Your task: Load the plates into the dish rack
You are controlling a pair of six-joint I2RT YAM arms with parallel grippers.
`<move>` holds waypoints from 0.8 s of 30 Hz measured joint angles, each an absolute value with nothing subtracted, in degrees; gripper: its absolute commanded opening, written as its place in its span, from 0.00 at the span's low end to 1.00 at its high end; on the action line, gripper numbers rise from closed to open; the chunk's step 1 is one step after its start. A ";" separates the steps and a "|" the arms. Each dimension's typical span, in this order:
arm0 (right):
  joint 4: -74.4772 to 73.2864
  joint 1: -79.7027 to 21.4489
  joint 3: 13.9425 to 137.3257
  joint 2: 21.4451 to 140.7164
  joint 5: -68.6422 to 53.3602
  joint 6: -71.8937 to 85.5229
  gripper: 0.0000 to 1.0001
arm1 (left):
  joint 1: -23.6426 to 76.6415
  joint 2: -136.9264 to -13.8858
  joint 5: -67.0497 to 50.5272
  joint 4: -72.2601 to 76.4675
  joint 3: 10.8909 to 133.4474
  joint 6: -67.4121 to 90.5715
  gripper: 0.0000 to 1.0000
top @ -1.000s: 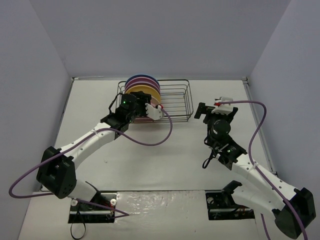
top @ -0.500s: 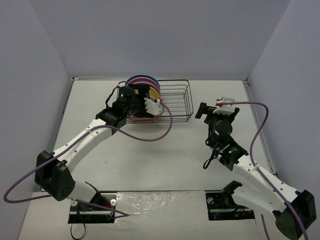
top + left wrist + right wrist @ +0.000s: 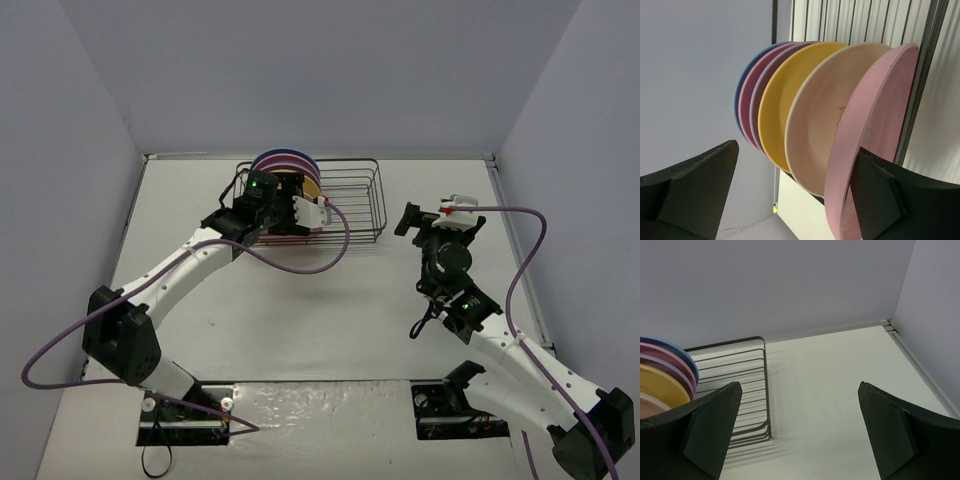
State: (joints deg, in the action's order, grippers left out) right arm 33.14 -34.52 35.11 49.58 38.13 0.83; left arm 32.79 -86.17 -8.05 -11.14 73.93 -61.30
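Six plates stand on edge in the left end of the black wire dish rack (image 3: 352,200). In the left wrist view they run back to front: blue (image 3: 741,95), pink (image 3: 747,112), purple (image 3: 758,100), yellow-orange (image 3: 790,100), cream (image 3: 832,110), and a second pink plate (image 3: 872,125). My left gripper (image 3: 795,145) is open, its jaws wide apart around the front plates. The front pink plate's rim lies against the right finger (image 3: 880,195). From above, the left gripper (image 3: 296,213) sits over the rack's front edge. My right gripper (image 3: 799,383) is open and empty above the bare table, right of the rack (image 3: 763,390).
The rack's right part (image 3: 360,190) holds no plates. The enclosure's walls stand close behind the rack and along both sides. A purple cable (image 3: 330,255) loops from the left arm over the table in front of the rack.
My left gripper has barely moved, staying at the plates in the rack. The right arm has shifted only slightly.
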 measured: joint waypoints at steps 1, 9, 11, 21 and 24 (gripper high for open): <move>33.13 -34.52 35.11 49.58 38.13 0.84 1.00 | 32.70 -86.75 -8.07 -11.23 74.03 -61.28 0.67; 33.13 -34.45 35.11 50.42 38.15 0.82 1.00 | 32.60 -88.55 -8.80 -12.21 74.04 -61.00 0.60; 33.08 -34.39 35.11 50.93 38.15 0.82 1.00 | 32.60 -88.62 -8.88 -12.28 74.06 -60.94 0.72; 33.08 -33.80 35.11 51.27 38.17 0.84 1.00 | 32.49 -90.68 -11.04 -22.71 80.28 -61.14 0.97; 33.08 -33.75 35.11 51.29 38.17 0.82 1.00 | 32.23 -91.39 -12.82 -25.93 84.21 -60.81 0.97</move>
